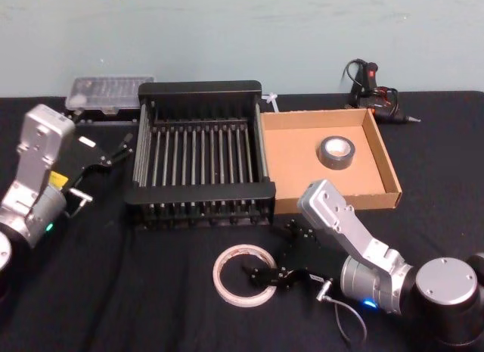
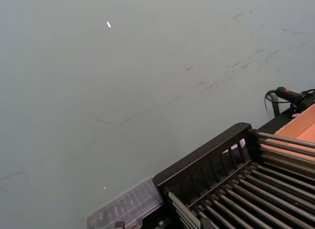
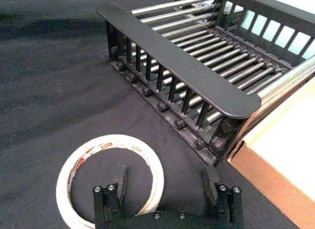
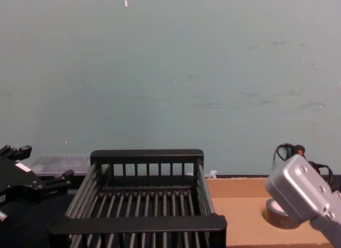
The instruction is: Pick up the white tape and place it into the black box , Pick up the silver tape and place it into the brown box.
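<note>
Reaching low over the near tabletop (image 1: 423, 238), right claw (image 1: 261, 276) with fingers spread wide, one fingertip (image 3: 121, 182) inside the hole of the white tape (image 1: 243, 275), the other outside the ring on its right side. Lying flat on the black cloth, this white tape, just near of the black box (image 1: 203, 151) and slightly right of its middle. Not yet lifted, not pinched on any side. Standing at the centre of the tabletop, the black box, with nothing on its bars. Touching its right wall, the brown box (image 1: 382, 159), and inside it, towards the far right, the silver tape (image 1: 336, 152) lying flat. Raised at the far left, beside the left wall of the black box, left claw (image 1: 94, 174), fingers spread and holding nothing. Behind it, a clear plastic case (image 1: 103, 92); at the far right, behind the brown box, a black glue gun (image 1: 374, 87).
</note>
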Controlling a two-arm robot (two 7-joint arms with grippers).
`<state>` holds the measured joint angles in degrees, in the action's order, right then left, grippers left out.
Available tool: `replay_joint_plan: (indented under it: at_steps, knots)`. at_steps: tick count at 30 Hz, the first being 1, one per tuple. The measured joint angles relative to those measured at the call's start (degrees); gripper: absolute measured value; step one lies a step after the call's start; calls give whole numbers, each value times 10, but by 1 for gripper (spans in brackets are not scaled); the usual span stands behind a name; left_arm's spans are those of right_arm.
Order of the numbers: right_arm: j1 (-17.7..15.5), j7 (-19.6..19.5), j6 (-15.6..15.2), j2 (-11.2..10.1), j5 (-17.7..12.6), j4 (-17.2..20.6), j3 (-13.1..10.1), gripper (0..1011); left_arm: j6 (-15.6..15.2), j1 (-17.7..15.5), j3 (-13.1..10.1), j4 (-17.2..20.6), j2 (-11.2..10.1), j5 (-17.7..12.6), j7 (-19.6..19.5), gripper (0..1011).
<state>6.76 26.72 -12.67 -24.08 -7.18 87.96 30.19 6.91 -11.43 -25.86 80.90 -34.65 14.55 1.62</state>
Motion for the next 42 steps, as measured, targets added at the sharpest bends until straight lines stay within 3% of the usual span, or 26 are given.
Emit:
replay_joint_plan:
  at_steps: [16,29,37,42]
  knots:
    - [-1,1,-2,0,0,-1,-1,978,0,0,0,0,0,0,0,1001]
    - [-1,1,-1,0,0,0,-1,645,0,0,0,0,0,0,0,1001]
    - [-1,1,-1,0,0,0,-1,339,0,0,0,0,0,0,0,1001]
    - [-1,1,-1,0,-1,0,-1,198,0,0,0,0,0,0,0,1001]
